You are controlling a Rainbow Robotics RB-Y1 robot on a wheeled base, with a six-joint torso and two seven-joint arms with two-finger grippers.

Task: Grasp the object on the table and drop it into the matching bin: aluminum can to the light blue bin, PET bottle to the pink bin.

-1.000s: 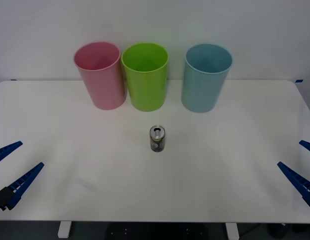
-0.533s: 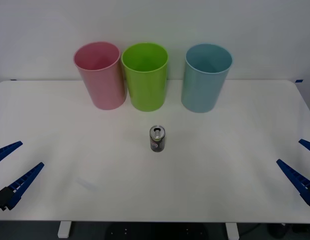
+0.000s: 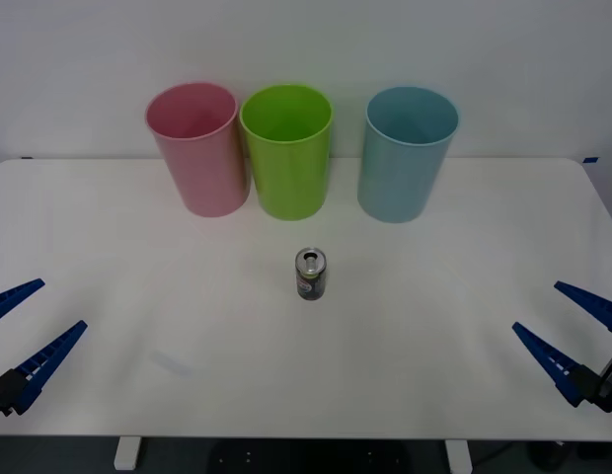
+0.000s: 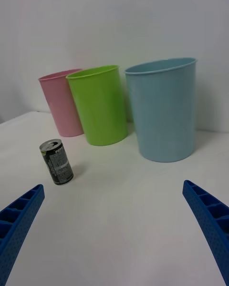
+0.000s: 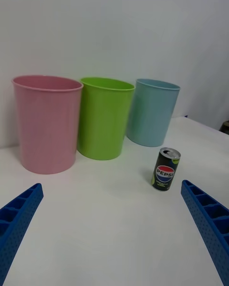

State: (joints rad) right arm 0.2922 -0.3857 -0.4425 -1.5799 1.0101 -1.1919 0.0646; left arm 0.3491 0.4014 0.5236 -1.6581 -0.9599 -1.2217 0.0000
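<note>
Left claw [image 3: 25, 326]: fingers spread wide, holding nothing, high above the tabletop's near left edge, partly cut off.
Right claw [image 3: 573, 331]: fingers spread wide, holding nothing, at the near right edge, well apart from the can.
Tabletop [image 3: 188, 326]: white, rounded corners.
Can [image 3: 310, 275]: upright mid-tabletop, dark, silver top, nothing touching it or standing between it and either claw.
Green bin [image 3: 286, 151]: behind the can, just beside the pink bin.
Pink bin [image 3: 195, 148]: far left.
Blue bin [image 3: 406, 153]: far right, a gap from green.
</note>
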